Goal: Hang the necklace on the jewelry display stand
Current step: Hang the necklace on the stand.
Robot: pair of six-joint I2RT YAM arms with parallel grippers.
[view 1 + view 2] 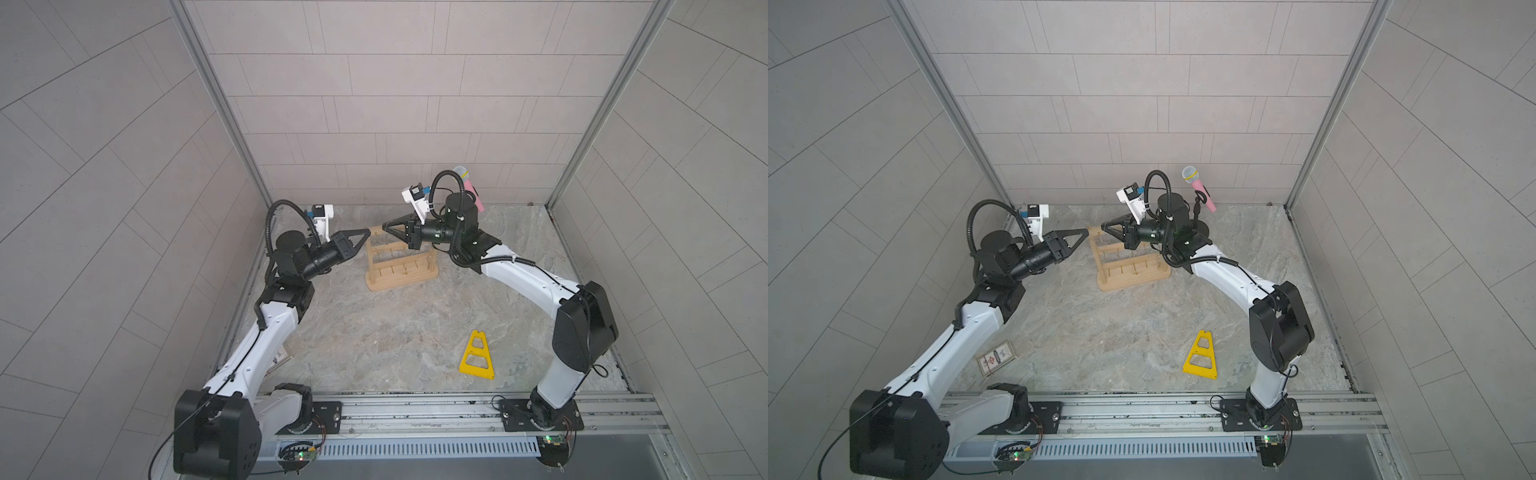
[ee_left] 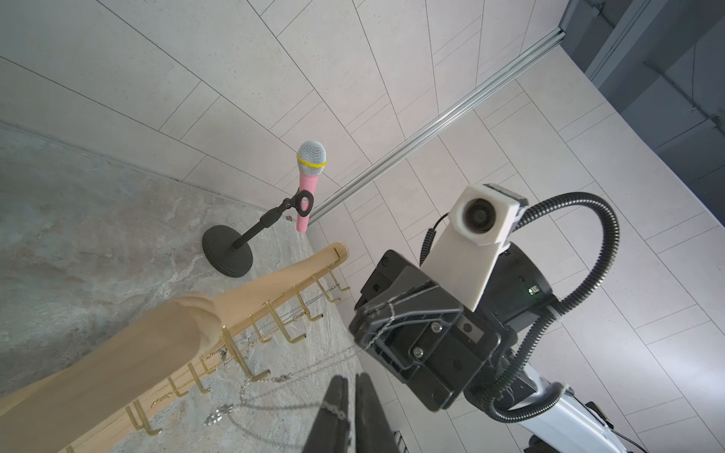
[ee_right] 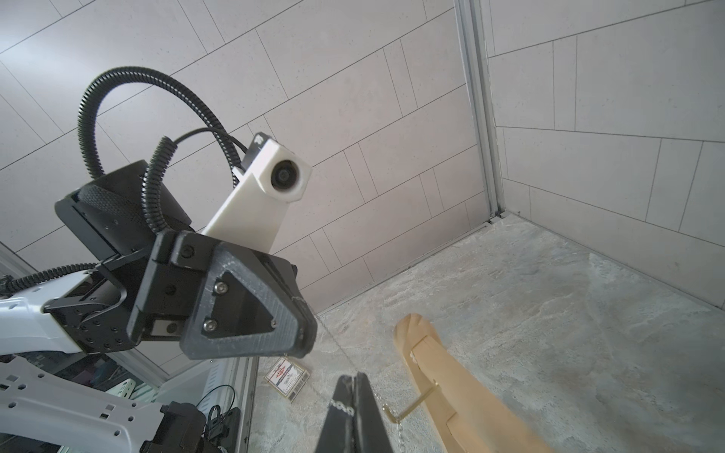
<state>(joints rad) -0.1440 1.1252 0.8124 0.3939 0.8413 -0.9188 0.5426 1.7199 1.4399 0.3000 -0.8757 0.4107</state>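
The jewelry display stand [image 1: 401, 266] [image 1: 1129, 266] is pale wood with gold hooks and stands upright at mid-table. Its top bar [image 2: 157, 353] and a post [image 3: 451, 392] show close in the wrist views. The necklace [image 2: 333, 410] [image 3: 341, 408] is a thin silver chain that runs between both grippers beside the top bar. One stretch lies over a gold hook [image 3: 392, 415]. My left gripper [image 1: 368, 231] [image 1: 1087, 230] [image 2: 351, 378] is shut on the chain at the stand's left top corner. My right gripper [image 1: 384, 227] [image 1: 1104, 226] [image 3: 355, 376] is shut on it too, tip facing tip.
A pink microphone [image 1: 471, 189] [image 1: 1200, 189] [image 2: 310, 184] on a black round-based stand is behind the right arm. A flat yellow triangular frame [image 1: 477, 355] [image 1: 1201, 355] lies front right. A small card box [image 1: 996, 357] [image 3: 288, 376] lies by the left arm. Other fine chains [image 2: 302, 313] hang on the stand's hooks.
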